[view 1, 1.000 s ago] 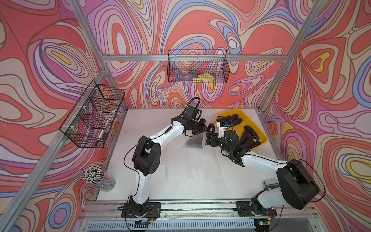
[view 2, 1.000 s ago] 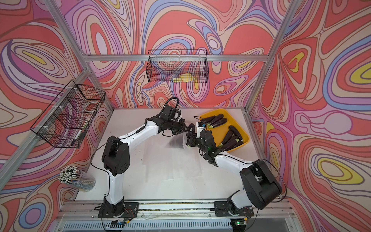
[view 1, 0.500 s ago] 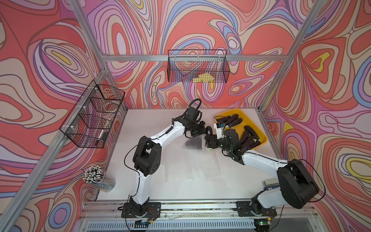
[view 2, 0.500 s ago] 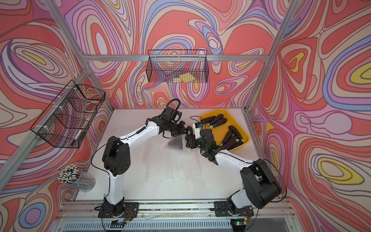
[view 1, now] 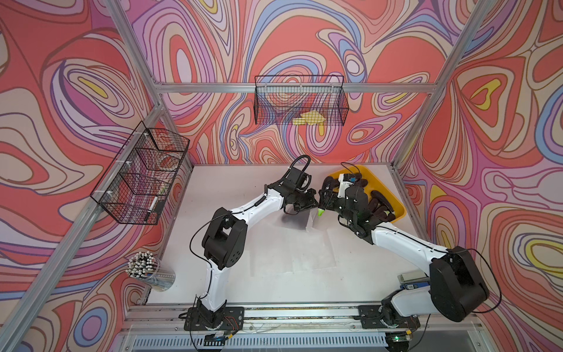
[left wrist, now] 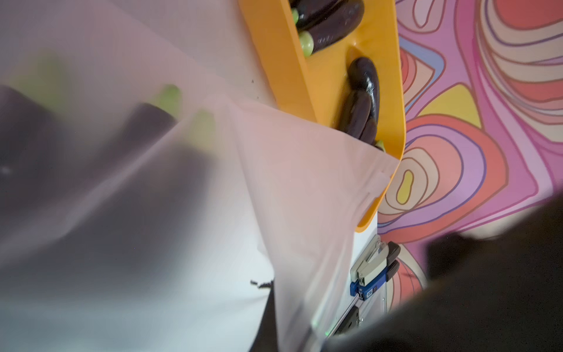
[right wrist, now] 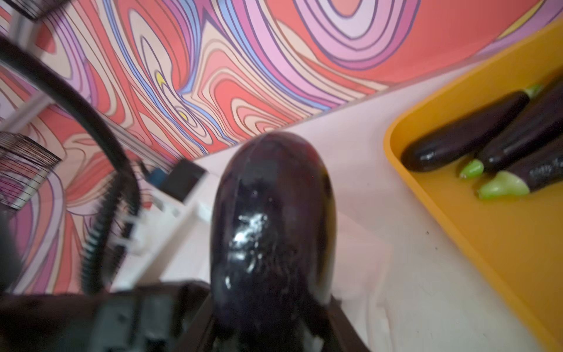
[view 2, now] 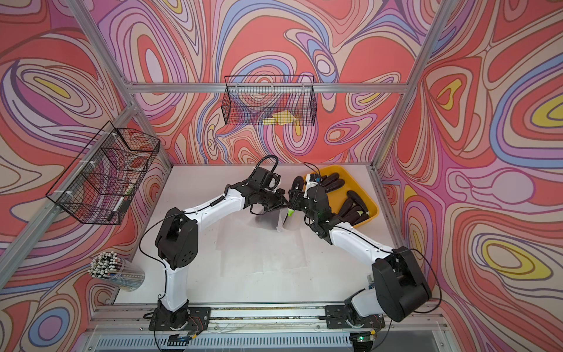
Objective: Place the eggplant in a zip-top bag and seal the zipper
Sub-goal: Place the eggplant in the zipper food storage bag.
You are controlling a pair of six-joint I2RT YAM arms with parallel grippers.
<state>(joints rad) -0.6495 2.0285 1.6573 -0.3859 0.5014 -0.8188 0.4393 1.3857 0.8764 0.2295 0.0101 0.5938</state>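
Pointing stem-down toward bag [left wrist: 304,183], eggplant [right wrist: 271,213] stands near-upright.

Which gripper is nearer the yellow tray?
Right. The right gripper, shut on an eggplant, hangs just beside the yellow tray; the left gripper, pinching the bag, sits beyond it, farther away.

Glossy purple eggplant [right wrist: 271,228] hangs stem-down beside the raised, translucent bag [view 1: 298,218].

eggplant [right wrist: 271,219] I hold: 1
tray eggplants [right wrist: 463,137]: at least 6
yellow tray [left wrist: 274,45]: 1
wire baskets [view 1: 300,100]: 2
my bag [left wrist: 304,183]: 1
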